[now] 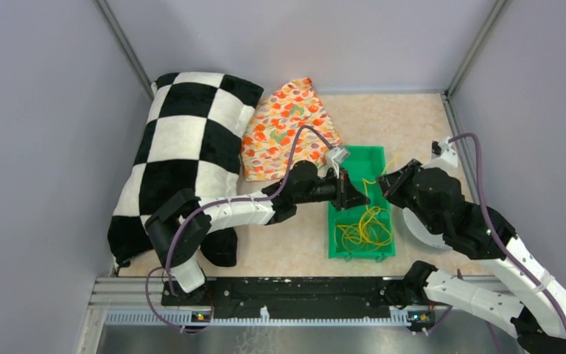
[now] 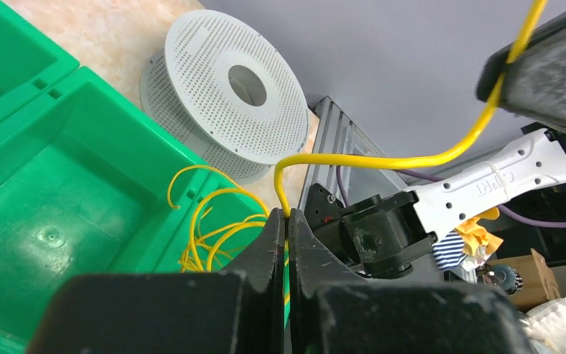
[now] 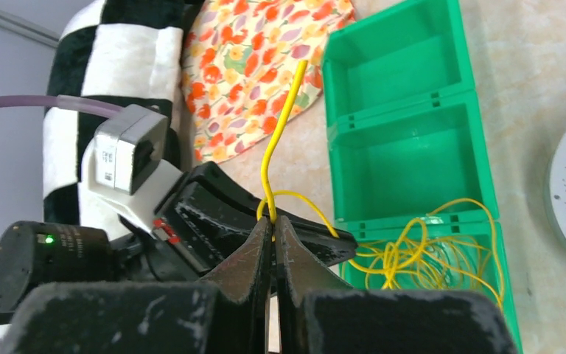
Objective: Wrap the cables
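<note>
Plain grey walls (image 1: 37, 133) close me in on three sides, joined at the back corners by metal posts (image 1: 123, 44). My table (image 1: 405, 118) has a beige marbled top, evenly lit, with a black rail (image 1: 302, 289) along its near edge.

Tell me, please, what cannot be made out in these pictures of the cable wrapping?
1. Top external: the white spool is mostly hidden under the right arm.
2. Top external: the cables are hidden between the fingers of the left gripper and the right gripper.
3. Left wrist: the cables below the pinch are hidden by the gripper's own fingers.
4. Right wrist: the green bin is cut off at its near end by the bottom edge.
</note>
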Tool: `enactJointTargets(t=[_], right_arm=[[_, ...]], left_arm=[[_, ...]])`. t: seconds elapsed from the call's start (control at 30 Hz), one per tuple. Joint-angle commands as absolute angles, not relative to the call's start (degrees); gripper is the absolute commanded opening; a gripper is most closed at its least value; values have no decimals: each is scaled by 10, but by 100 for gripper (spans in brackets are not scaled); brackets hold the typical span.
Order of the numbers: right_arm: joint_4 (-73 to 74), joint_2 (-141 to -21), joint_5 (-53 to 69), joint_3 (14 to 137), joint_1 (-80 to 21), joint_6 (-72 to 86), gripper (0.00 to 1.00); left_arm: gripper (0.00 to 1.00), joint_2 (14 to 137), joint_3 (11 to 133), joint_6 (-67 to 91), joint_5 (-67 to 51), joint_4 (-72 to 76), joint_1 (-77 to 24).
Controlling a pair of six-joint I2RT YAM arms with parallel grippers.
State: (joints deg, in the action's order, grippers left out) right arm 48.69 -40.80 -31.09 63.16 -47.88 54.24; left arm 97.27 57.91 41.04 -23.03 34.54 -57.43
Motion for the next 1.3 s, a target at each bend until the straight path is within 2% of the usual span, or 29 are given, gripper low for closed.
enactJointTargets(t=[0.0,0.07,0.1,0.17,0.2,0.23,0.33,0.53,0.77,0.9,1.1,1.27], right_arm=[[513,-391,-345,622,-477,566,0],[530,-393,-353,626,-477,565,0],[538,-396,-356,629,-477,563,10],[559,-403,-363,636,-478,557,48],[574,-407,-368,645,-477,555,63],[590,-411,-374,652,-477,553,73],[645,-412,-402,672,-477,555,84],[667,-375,-386,661,-477,545,85],[519,-367,-183,553,-478,483,85],[428,-368,-119,497,-477,484,84],[379,-394,-99,470,-477,484,75],[409,-398,-126,480,-477,486,73]], left_arm=[[0,931,601,377,-230,307,-576],[0,914,605,359,-223,257,-576],[0,904,607,350,-218,234,-576],[0,884,610,335,-204,187,-576],[0,873,612,327,-196,164,-576],[0,860,613,320,-189,147,-576],[0,818,616,314,-162,107,-575],[0,773,631,313,-137,93,-574],[0,801,661,336,-136,112,-571],[0,819,681,338,-151,112,-571],[0,824,683,339,-154,111,-571],[0,825,682,333,-146,108,-571]])
